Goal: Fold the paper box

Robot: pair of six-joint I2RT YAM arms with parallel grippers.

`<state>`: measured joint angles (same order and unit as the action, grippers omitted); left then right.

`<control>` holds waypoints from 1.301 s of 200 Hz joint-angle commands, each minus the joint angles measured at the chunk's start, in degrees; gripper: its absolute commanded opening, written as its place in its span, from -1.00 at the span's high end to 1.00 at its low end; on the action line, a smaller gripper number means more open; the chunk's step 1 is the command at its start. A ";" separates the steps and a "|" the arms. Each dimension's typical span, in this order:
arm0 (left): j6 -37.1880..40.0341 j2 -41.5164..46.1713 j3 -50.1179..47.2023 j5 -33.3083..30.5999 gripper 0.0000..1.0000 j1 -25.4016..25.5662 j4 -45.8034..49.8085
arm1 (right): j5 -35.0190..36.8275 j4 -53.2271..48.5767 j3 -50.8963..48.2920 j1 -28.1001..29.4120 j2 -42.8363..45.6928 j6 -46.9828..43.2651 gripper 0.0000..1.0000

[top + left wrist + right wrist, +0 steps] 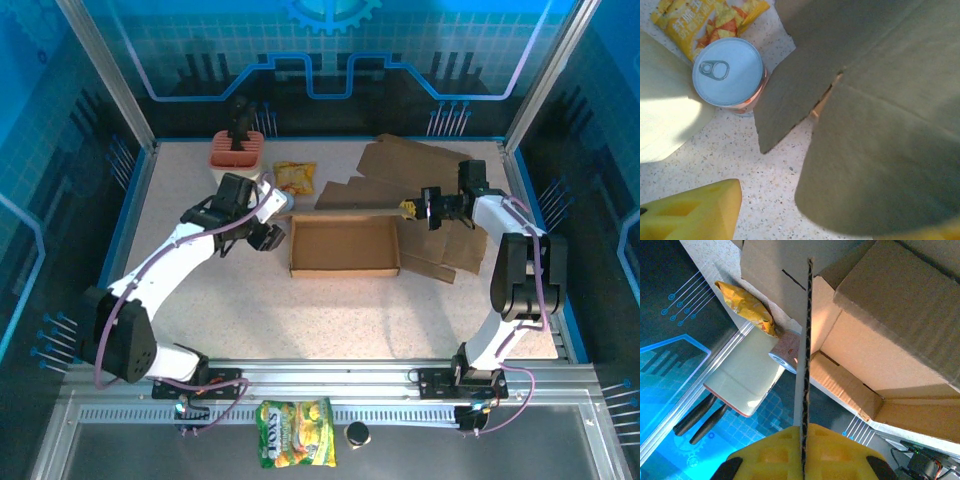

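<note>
Paper box (345, 270) sat on the tabletop (300, 320); right gripper (410, 208) pinched its far flap (360, 210), while left gripper (272, 237) hung released beside it.

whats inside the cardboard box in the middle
Only its bare brown floor shows in the cardboard box from above; nothing lies on it. The near wall hides a thin strip of floor.

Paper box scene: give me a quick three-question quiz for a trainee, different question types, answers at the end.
1. True or false: the right gripper is shut on a flap edge of the paper box.
2. What stands beside the snack bag? A) can B) mug C) bottle
3. Which is nearer the can: the left gripper or the right?
Key: 1 true; 2 A; 3 left.
</note>
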<state>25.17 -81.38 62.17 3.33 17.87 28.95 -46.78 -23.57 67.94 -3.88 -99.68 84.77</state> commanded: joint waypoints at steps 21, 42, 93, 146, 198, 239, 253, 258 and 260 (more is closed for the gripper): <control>2.39 -4.93 5.11 -2.28 -0.39 1.41 -4.01 | 0.42 -2.09 1.23 -0.96 -0.95 -0.48 1.00; 1.66 -6.10 5.63 -3.39 -0.32 1.99 -6.06 | 0.47 -2.09 1.40 -0.95 -0.91 -0.27 1.00; -0.41 -8.21 7.99 -2.25 0.20 2.85 -3.19 | 0.58 -1.65 1.41 -0.90 -1.04 0.22 1.00; -2.91 -7.87 7.13 -2.82 0.48 3.40 -1.99 | 0.72 -0.86 1.40 -0.71 -1.44 0.74 1.00; -11.78 -9.24 10.50 -4.13 0.71 4.51 1.22 | 0.73 1.05 0.73 -0.14 -1.31 2.34 1.00; -24.90 -11.29 16.88 -5.31 0.86 6.58 7.18 | 0.61 3.55 0.09 0.87 -0.88 4.55 1.00; -28.73 -12.18 19.04 -6.31 0.91 7.41 9.50 | 0.65 4.11 -0.05 1.27 -0.64 5.17 1.00; -30.28 -12.57 19.78 -6.46 0.91 7.59 10.44 | 0.72 4.37 -0.16 1.39 -0.61 5.49 1.00; -30.84 -12.75 19.99 -6.51 0.92 7.61 10.78 | 0.73 4.51 -0.17 1.46 -0.56 5.60 1.00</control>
<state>4.82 -92.66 77.60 -3.33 23.46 34.50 -46.83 -20.58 68.01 -3.77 -100.12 88.53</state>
